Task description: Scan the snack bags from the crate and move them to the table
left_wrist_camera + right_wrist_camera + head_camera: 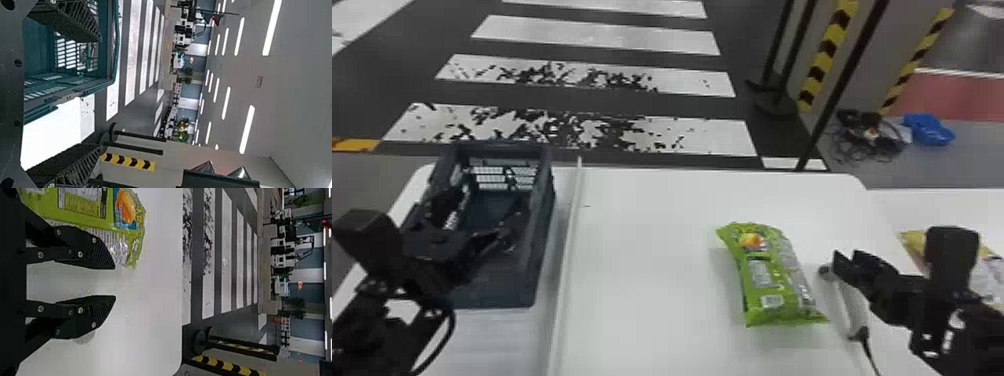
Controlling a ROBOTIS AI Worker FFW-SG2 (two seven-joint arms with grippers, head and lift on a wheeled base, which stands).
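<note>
In the head view my left gripper [480, 215] is over the dark crate [544, 240], its fingers apart. In the left wrist view the left gripper [100, 93] is open, with part of the teal crate [113, 51] beside one finger. A green snack bag [772, 275] lies on the white table. Just right of it is my right gripper [847, 257], above a pale handheld device with a cord [852, 305]. In the right wrist view the right gripper [114, 282] stands open with nothing between its fingers, beside the green bag [88, 217].
A yellow and silver bag [914, 242] lies at the right, partly behind the right arm. A raised pale strip [567, 260] runs along the table [642, 240] beside the crate. Dark poles [842, 85] stand beyond the table's far edge.
</note>
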